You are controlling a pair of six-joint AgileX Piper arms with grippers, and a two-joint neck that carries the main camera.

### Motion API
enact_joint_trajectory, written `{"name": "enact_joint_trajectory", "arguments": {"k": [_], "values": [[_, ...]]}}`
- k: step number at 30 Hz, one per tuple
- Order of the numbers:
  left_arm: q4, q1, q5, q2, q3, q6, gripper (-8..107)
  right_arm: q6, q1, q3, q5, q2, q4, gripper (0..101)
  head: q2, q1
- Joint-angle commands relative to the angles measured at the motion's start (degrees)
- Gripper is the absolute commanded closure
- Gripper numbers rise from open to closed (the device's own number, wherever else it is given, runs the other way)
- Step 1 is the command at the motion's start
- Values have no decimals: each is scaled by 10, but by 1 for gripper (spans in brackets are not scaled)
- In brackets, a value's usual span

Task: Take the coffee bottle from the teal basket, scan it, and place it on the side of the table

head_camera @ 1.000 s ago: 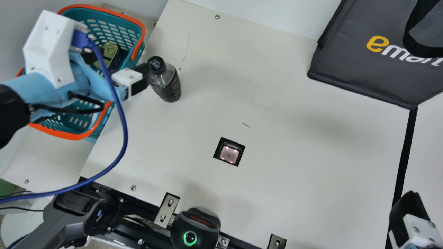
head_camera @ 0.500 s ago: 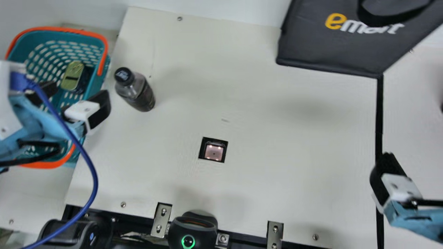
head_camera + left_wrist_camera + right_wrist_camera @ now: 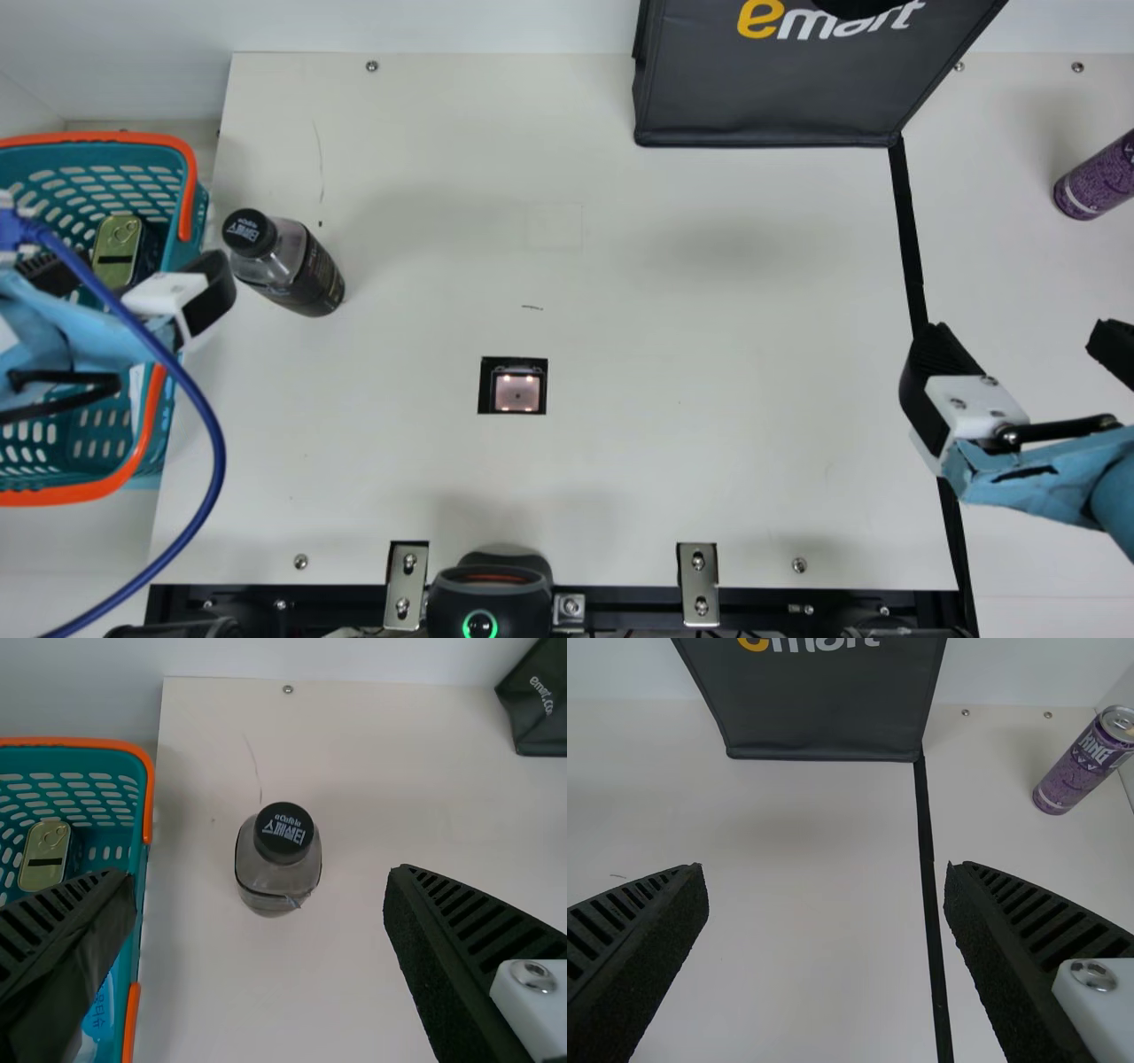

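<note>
Left hand (image 3: 133, 268) and right hand (image 3: 1023, 338) both gape wide; the coffee bottle (image 3: 297, 268) has a white-lettered black cap (image 3: 250, 233).

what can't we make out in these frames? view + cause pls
- Blue-and-white item in basket: left wrist view, mostly behind a finger of left gripper.
- Basket's left side: main view, cut by left edge.
- Coffee bottle's underside: main view, hidden by its body.
- Purple can's upper end: main view, cut by right edge.
- Bag's top: main view, cut by upper edge.
</note>
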Motion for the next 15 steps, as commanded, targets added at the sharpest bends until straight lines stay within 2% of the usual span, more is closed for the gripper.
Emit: {"name": "enact_joint_trajectory", "arguments": {"k": [1, 15], "values": [[11, -9, -9, 20, -1, -9, 9, 0, 0, 0, 0, 0, 0, 6, 0, -17], [71, -65, -78, 120, 14, -73, 9, 0, 0, 0, 0, 0, 0, 6, 0, -17]]}}
